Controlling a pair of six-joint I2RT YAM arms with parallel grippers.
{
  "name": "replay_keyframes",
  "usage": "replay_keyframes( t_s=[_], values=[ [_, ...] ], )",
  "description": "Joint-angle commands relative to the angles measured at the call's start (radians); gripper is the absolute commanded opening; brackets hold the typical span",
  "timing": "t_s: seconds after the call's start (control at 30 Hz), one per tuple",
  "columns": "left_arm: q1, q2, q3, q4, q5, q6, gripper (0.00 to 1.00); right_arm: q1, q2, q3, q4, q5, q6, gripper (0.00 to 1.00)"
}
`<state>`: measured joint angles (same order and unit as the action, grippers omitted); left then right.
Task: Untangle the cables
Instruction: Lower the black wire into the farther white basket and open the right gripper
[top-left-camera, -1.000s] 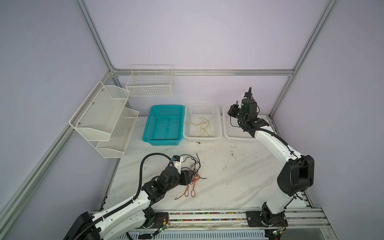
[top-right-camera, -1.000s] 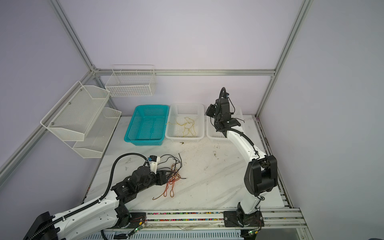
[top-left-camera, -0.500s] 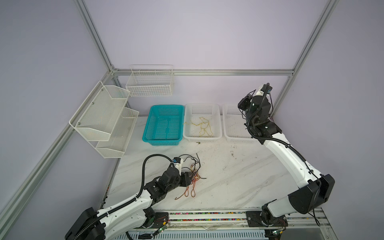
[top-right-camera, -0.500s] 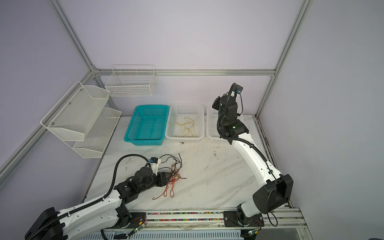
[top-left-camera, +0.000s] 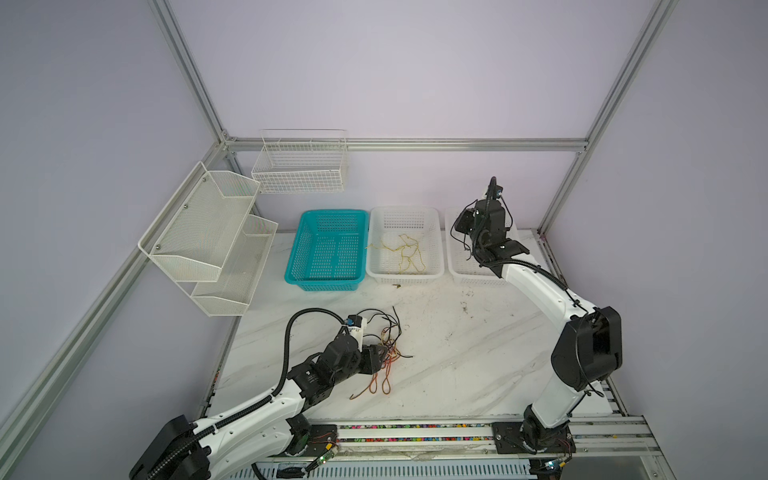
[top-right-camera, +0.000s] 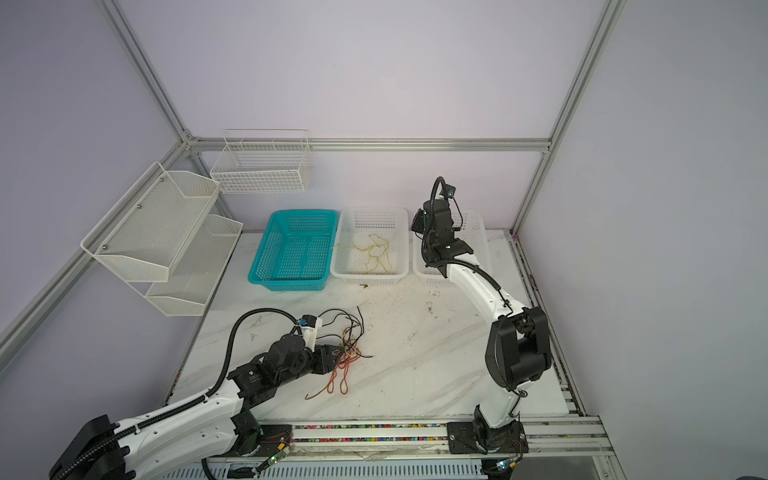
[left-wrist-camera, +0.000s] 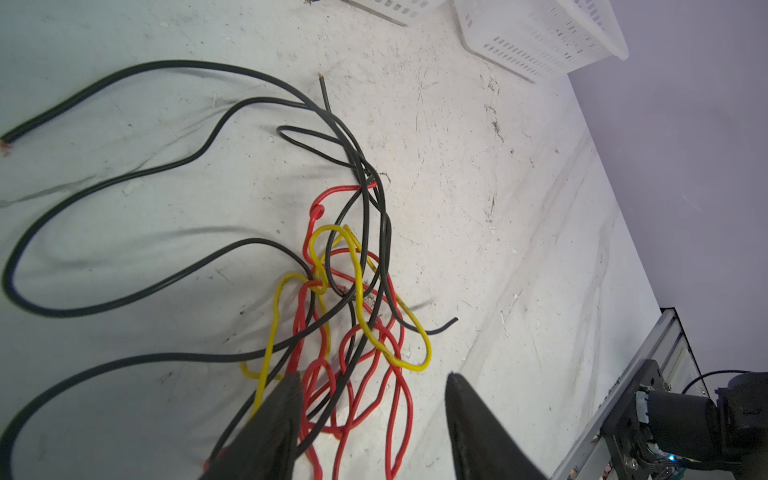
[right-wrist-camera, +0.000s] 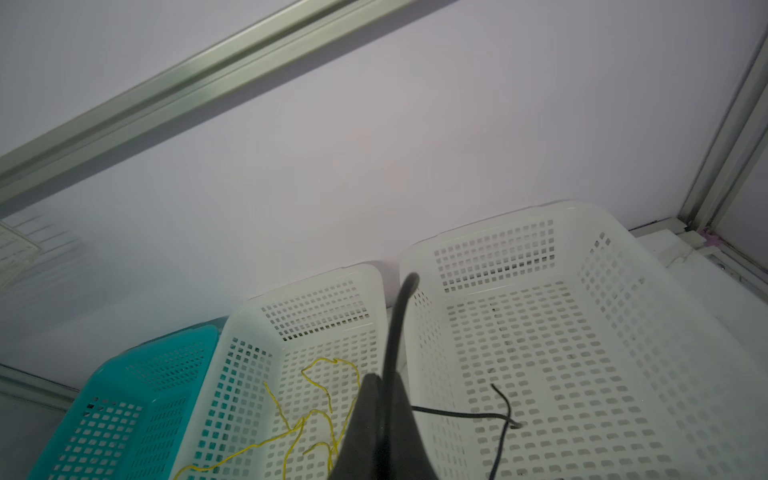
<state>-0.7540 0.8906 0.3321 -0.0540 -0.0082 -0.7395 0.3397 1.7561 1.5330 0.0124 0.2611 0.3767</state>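
**A:** Where do your cables (left-wrist-camera: 353, 291) lie?

**B:** On the scuffed marble table (left-wrist-camera: 478, 166); glossy red, yellow and black strands, looped through one another; your left gripper (left-wrist-camera: 370, 411) stands spread, dark tapered fingers (left-wrist-camera: 278, 419) either side of the red loops.

**A:** And your right?

**B:** Your right gripper (right-wrist-camera: 380, 415) is pressed together, pinching a black cable (right-wrist-camera: 399, 324); it curves up from the tips; a thin black tail trails into the perforated right white basket (right-wrist-camera: 623, 332); a kinked yellow cable (right-wrist-camera: 330, 360) lies in the middle white basket (right-wrist-camera: 316, 307).

The left arm (top-left-camera: 249, 415) stretches low across the worktop (top-left-camera: 457, 365), and the left gripper (left-wrist-camera: 374, 415) has its jaws parted near the surface. The right arm (top-left-camera: 536, 286) reaches far back and is raised, with the jaws of the right gripper (right-wrist-camera: 380, 386) pinched together on a black cable (right-wrist-camera: 457, 413).
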Motion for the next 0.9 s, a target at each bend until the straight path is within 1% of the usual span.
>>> replay_keyframes(
  t_s=[0.0, 0.03, 0.07, 0.13, 0.2, 0.3, 0.43, 0.6, 0.67, 0.87],
  values=[
    [-0.001, -0.035, 0.015, -0.014, -0.015, 0.020, 0.56, -0.030, 0.037, 0.013, -0.039, -0.046, 0.052, 0.00],
    [-0.003, -0.045, 0.015, -0.022, -0.019, 0.019, 0.57, -0.030, 0.041, 0.016, -0.054, -0.038, 0.060, 0.00],
    [-0.002, -0.054, 0.015, -0.028, -0.022, 0.022, 0.57, -0.030, 0.041, 0.016, -0.065, -0.030, 0.070, 0.05],
    [-0.001, -0.072, 0.009, -0.037, -0.030, 0.028, 0.57, -0.031, 0.029, 0.015, -0.081, -0.016, 0.083, 0.17],
    [-0.002, -0.089, 0.005, -0.044, -0.039, 0.033, 0.57, -0.030, 0.011, 0.017, -0.103, -0.003, 0.090, 0.27],
    [-0.001, -0.103, 0.002, -0.061, -0.048, 0.038, 0.57, -0.030, -0.014, 0.009, -0.134, 0.031, 0.100, 0.34],
    [-0.001, -0.101, -0.001, -0.055, -0.046, 0.037, 0.57, -0.030, -0.054, -0.034, -0.119, 0.072, 0.083, 0.36],
    [-0.001, -0.086, -0.002, -0.040, -0.035, 0.029, 0.57, -0.038, -0.039, -0.043, -0.147, 0.037, 0.088, 0.36],
    [0.000, -0.081, 0.000, -0.038, -0.030, 0.028, 0.58, -0.038, -0.049, -0.056, -0.150, 0.005, 0.094, 0.36],
    [-0.001, -0.091, -0.003, -0.047, -0.039, 0.028, 0.58, -0.036, -0.127, -0.122, -0.136, -0.144, 0.083, 0.38]
  ],
)
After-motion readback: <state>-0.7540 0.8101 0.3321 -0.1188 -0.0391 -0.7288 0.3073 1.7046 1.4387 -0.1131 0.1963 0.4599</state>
